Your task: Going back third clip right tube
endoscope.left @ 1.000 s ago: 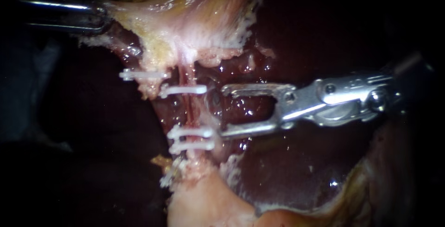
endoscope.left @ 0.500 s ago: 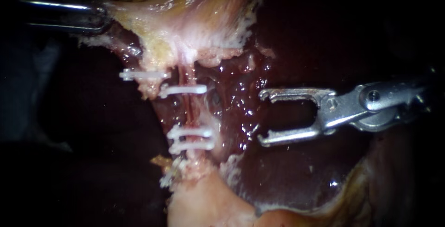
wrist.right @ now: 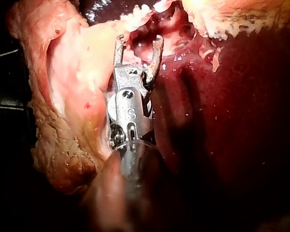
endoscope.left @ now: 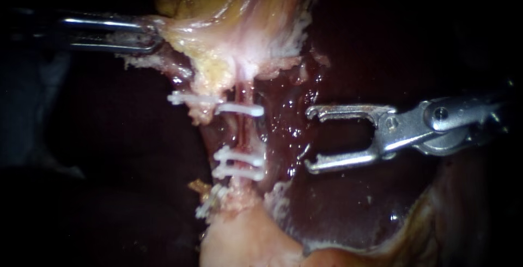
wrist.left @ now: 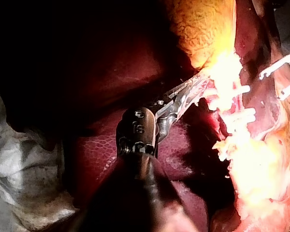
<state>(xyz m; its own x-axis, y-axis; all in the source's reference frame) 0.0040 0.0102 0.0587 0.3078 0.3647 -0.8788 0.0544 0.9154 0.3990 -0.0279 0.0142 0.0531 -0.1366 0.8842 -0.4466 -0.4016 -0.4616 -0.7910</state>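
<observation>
— Now, what is changing?
— My right instrument (endoscope.left: pixel 309 139) is hanging wide open, holding nothing, near the right tube (endoscope.left: pixel 243 133). My left instrument (endoscope.left: pixel 154 31), clamped on pale tissue (endoscope.left: pixel 229 49), is dragging tube and clips (endoscope.left: pixel 239 158) toward the right instrument.

The right instrument (endoscope.left: pixel 308 138) is shiny silver metal, with slim hooked jaws and round hinge screws.

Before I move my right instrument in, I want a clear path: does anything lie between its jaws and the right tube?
Nothing visible does. The right instrument, jaws open and empty, stands apart from the right tube and its clips; only wet liver shows in the gap.
</observation>
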